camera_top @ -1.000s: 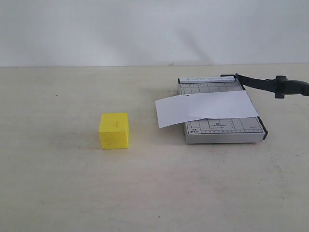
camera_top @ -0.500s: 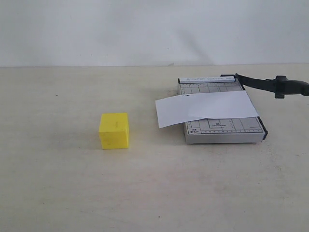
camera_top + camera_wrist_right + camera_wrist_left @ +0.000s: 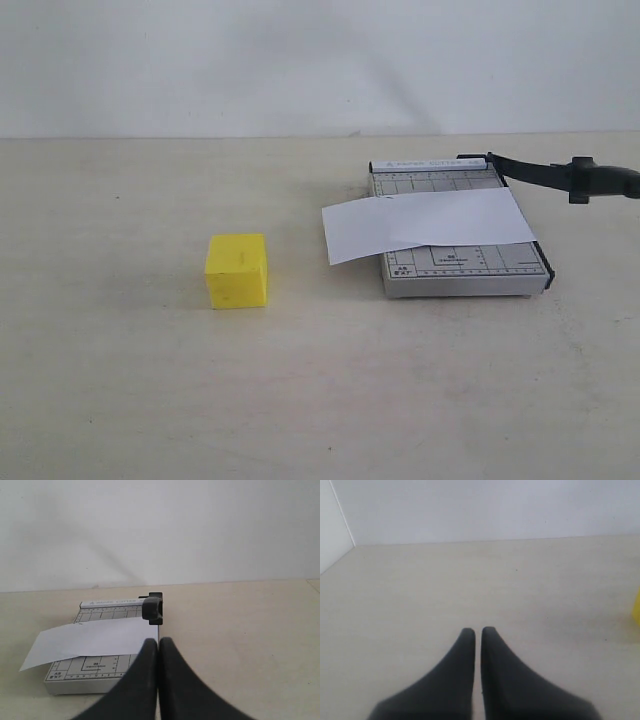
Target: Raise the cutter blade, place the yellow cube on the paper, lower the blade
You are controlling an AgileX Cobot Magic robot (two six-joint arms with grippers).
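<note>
Both grippers are pinched shut and empty: left gripper (image 3: 478,630) over the table (image 3: 150,380), right gripper (image 3: 158,641) facing the trimmer board (image 3: 470,262). The yellow cube (image 3: 237,270) sits on the table, well left of the paper (image 3: 425,222) lying across the board. Behind it, the cutter blade (image 3: 545,173) angles up, raised off the board.

Cube (image 3: 237,270) is sitting on table (image 3: 300,400), left of trimmer board (image 3: 470,265). Paper (image 3: 425,224) is lying across board, overhanging its left edge; cutter blade (image 3: 545,173) is sticking out rightward.
</note>
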